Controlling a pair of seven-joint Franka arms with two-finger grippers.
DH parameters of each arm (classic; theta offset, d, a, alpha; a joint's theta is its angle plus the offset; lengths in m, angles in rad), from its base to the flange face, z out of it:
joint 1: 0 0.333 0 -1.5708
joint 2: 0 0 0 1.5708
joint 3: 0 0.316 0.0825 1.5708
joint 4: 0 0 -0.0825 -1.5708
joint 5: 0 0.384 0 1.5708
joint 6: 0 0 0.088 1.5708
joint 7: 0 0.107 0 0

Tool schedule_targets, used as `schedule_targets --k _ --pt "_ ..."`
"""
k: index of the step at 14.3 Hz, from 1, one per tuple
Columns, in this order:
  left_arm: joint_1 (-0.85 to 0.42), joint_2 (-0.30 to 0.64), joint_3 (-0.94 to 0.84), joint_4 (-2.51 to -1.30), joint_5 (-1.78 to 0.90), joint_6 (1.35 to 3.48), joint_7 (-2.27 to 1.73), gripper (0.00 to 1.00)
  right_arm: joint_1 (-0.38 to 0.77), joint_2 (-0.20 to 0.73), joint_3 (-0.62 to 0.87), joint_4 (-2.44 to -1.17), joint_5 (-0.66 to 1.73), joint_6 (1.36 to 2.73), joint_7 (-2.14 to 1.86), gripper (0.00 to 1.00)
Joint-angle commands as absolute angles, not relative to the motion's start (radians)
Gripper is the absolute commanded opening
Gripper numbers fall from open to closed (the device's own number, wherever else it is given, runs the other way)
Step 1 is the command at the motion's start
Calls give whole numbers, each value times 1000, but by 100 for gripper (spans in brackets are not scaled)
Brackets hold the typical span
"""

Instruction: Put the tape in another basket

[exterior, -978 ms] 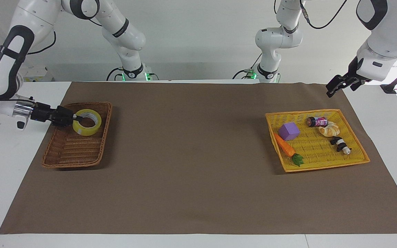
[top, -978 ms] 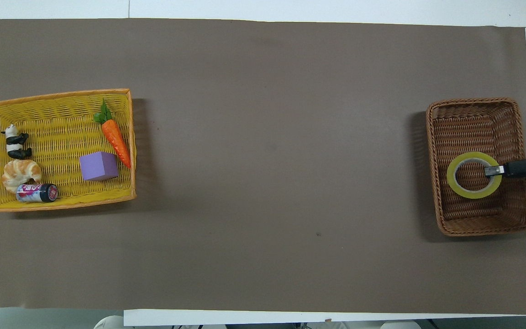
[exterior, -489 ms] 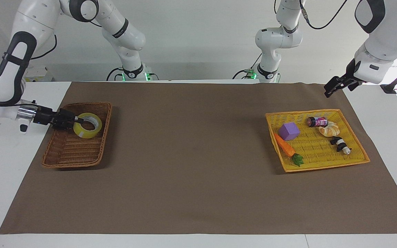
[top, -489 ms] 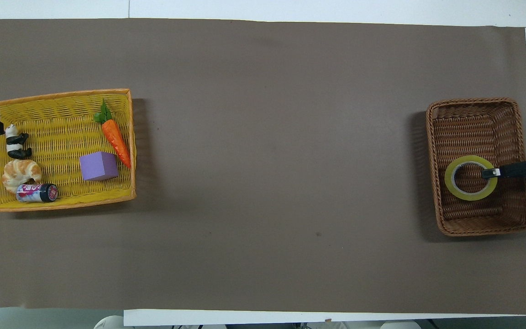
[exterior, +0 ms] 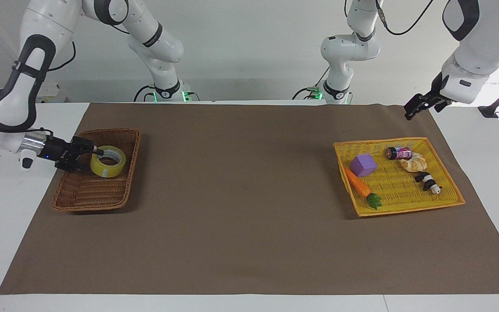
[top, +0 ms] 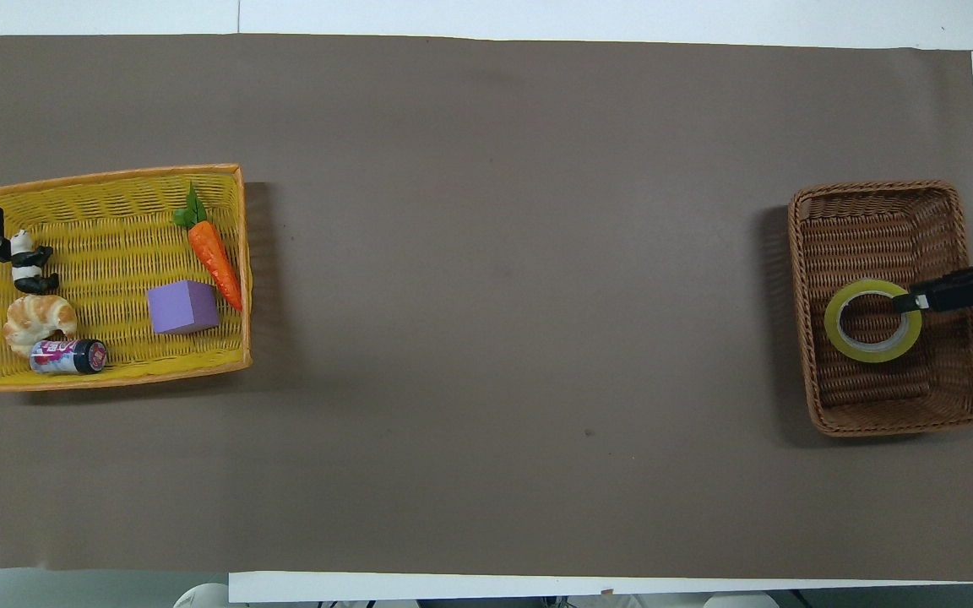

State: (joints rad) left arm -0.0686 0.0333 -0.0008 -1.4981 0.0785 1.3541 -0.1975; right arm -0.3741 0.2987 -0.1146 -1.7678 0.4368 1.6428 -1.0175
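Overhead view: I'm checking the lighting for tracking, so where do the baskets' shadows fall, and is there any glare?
Overhead view: the wicker basket and the yellow tray each cast a soft shadow on the brown mat toward the table's middle; no glare shows. Facing view: bright overexposed patch at the frame edge by the left arm.

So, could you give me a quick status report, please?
Right claw at tape in the brown basket. Left claw waits above the mat. Nothing in the way.
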Motion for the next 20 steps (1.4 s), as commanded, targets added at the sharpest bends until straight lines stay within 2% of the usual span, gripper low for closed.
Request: schedule_targets --k 1,6,8,10,15,20 --pt "-63 8 6 -1525 87 1351 -199 100 -234 132 -112 -1786 254 1709 -935 100" --pt "-66 8 6 -1525 87 1353 -198 100 -48 8 -107 -1763 114 1706 -546 100" --pt "-64 8 6 -1525 87 1351 -199 100 14 -6 -107 -1732 48 1627 -297 100" --pt "-64 8 6 -1525 87 1353 -199 100 18 -2 -107 -1678 32 1539 -133 100" --pt "-64 8 6 -1525 87 1353 -199 100 18 57 -109 -1490 -18 1390 -123 100" --pt "-64 8 6 -1525 87 1353 -198 100 5 67 -118 -1477 -21 1379 -120 100"
